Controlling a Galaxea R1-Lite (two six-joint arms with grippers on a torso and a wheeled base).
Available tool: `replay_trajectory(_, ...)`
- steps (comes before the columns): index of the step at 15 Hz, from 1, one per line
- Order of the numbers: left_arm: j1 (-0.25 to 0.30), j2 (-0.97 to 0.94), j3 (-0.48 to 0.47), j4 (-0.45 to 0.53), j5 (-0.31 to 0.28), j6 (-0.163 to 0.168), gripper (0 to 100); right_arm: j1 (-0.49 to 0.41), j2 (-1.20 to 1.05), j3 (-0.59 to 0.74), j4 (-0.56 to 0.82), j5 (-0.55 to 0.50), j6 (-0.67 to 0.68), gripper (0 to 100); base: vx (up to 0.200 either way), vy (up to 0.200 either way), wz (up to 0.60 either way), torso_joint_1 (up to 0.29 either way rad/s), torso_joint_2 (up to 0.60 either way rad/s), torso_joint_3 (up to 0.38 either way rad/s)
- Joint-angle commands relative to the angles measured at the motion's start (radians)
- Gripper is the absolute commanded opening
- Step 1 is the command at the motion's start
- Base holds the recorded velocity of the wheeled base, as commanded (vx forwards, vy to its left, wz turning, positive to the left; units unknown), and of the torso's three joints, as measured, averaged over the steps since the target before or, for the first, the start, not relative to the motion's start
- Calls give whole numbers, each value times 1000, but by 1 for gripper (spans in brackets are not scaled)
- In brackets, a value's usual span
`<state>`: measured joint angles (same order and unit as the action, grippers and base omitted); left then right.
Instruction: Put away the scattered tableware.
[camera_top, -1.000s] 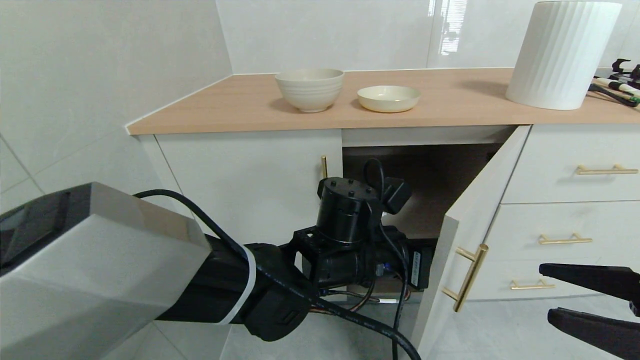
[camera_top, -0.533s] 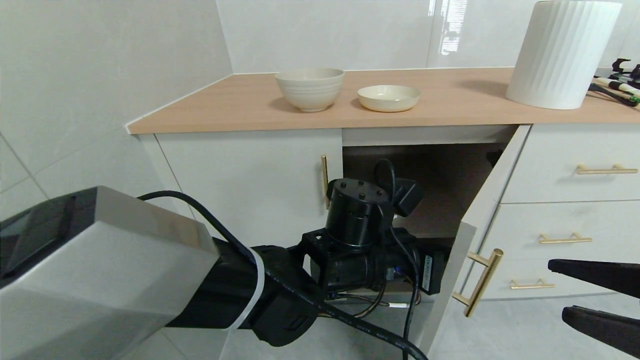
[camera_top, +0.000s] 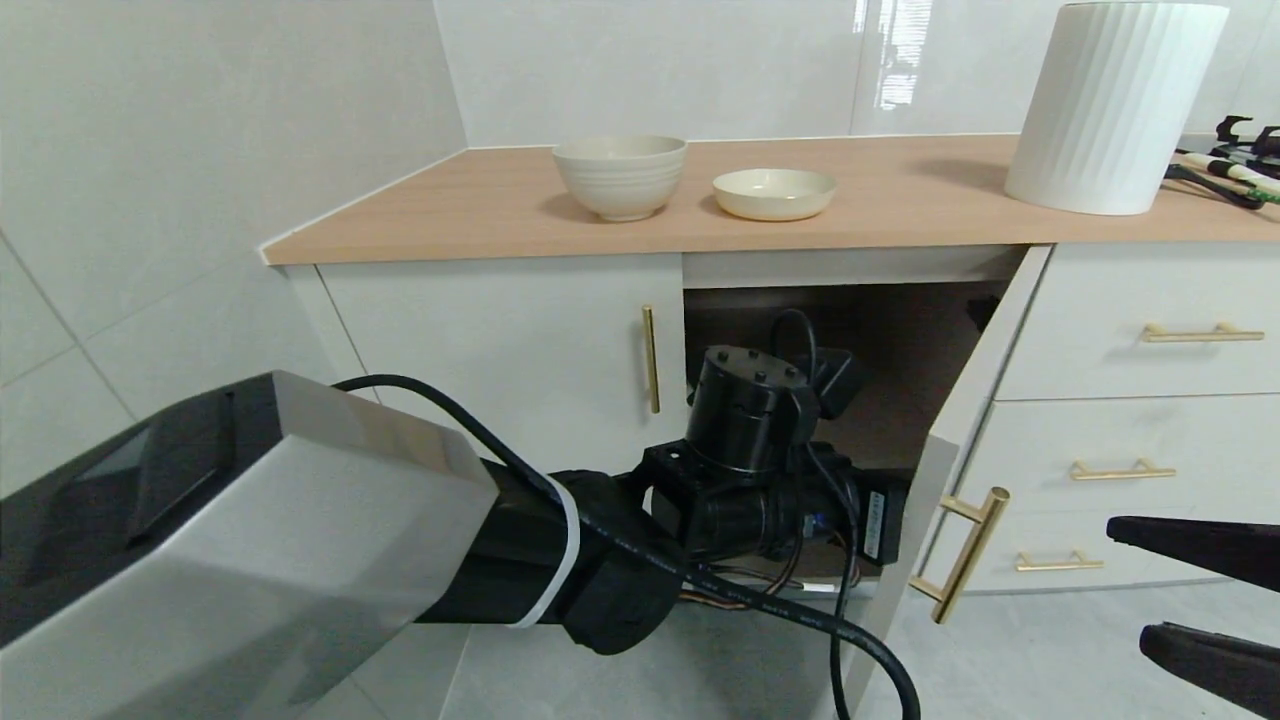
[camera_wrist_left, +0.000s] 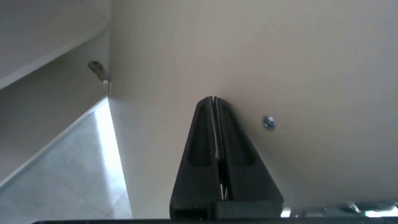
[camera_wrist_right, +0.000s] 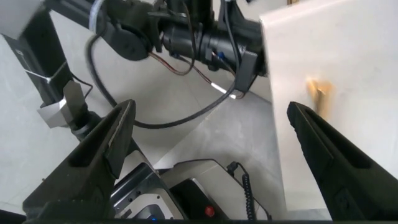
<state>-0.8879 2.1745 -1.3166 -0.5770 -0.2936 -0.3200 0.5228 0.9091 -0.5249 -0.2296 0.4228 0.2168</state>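
A cream ribbed bowl (camera_top: 620, 175) and a shallow cream dish (camera_top: 773, 193) stand side by side on the wooden countertop (camera_top: 480, 215). Below them the right cabinet door (camera_top: 975, 400) with a gold handle (camera_top: 965, 555) stands partly open. My left arm reaches into the opening, its wrist (camera_top: 755, 455) next to the door's inner face. My left gripper (camera_wrist_left: 212, 102) is shut with nothing in it, its tips against the pale inner face of the door (camera_wrist_left: 298, 74). My right gripper (camera_top: 1200, 595) stands open and empty low on the right, facing the door (camera_wrist_right: 323, 99).
A tall white ribbed container (camera_top: 1115, 105) stands on the counter at the right, with several utensils (camera_top: 1225, 172) beyond it. Drawers with gold handles (camera_top: 1190, 332) are to the right of the open door. The left cabinet door (camera_top: 500, 360) is closed. A tiled wall is at the left.
The cabinet door has swung further open to the right, with my left wrist following it into the opening. The head view has shifted slightly. The right gripper has stayed low on the right.
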Motion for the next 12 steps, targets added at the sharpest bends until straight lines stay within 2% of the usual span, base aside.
replay_trajectory(1,-8,1,10,-3,10,-1,0,0,-10,-1,-1,1,-2,100,0,0,0,0,0,0)
replay_trajectory(4,-48,-7,11,-4,34,1,0,0,-32,-3,-1,1,-1,100,0,0,0,0,0,0)
replay_trajectory(8,-62,-35,54,-7,39,1,0,0,-30,-3,-1,1,-1,100,0,0,0,0,0,0)
replay_trajectory(10,-62,-28,46,-9,39,1,0,0,-30,-3,-1,1,-1,100,-200,0,0,7,-2,2)
replay_trajectory(12,-62,-18,25,-7,39,1,0,0,-30,-3,-2,1,-2,100,0,0,0,0,0,0)
